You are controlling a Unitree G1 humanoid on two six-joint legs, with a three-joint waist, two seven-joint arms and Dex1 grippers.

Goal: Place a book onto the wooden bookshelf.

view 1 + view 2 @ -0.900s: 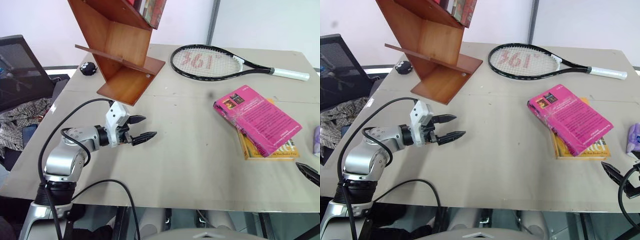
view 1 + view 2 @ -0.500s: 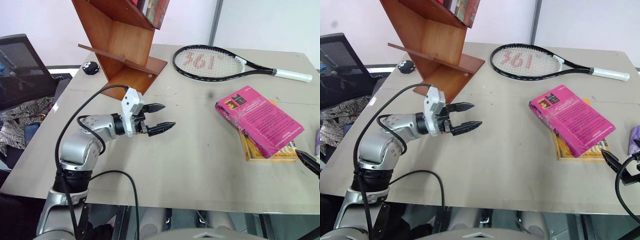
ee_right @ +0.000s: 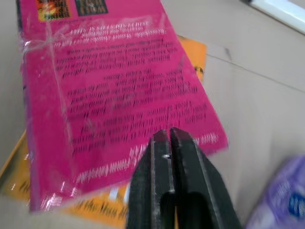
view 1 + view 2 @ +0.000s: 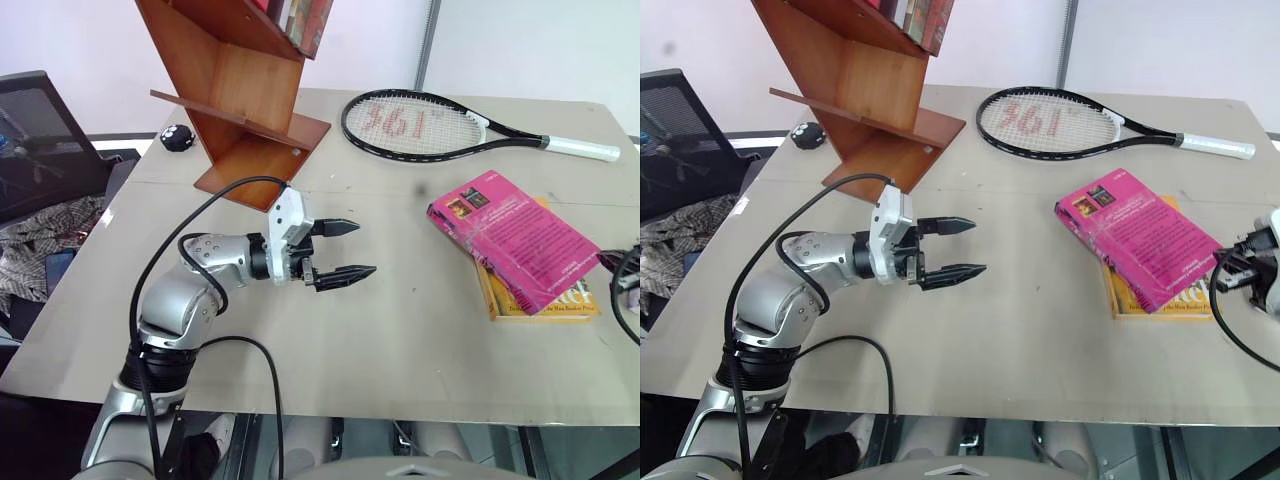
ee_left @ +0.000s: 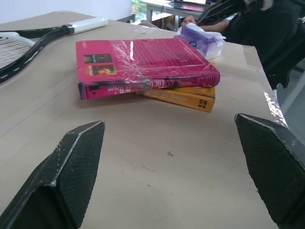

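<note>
— Pink paperback book (image 4: 515, 239): where is it found?
— It is laid on a yellow-orange book (image 4: 545, 298) on the tabletop (image 4: 400, 330), well apart from the wooden bookshelf (image 4: 240, 90).
— And the tools?
— The left tool (image 4: 340, 250) is spread wide and empty; the right tool (image 3: 167, 143) is pressed shut above the cover, nothing gripped.
— Advice?
— The spine edge should be approached squarely, so the lower book is not dragged.

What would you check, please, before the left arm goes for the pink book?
1. Left gripper fingers open: ok.
2. Pink book not yet held, lying on the yellow book: ok.
3. Table between left gripper and pink book free of obstacles: ok.
4. Right gripper away from the pink book: not ok, shut and poised over its cover.
5. Free slot on wooden bookshelf: cannot tell.
</note>
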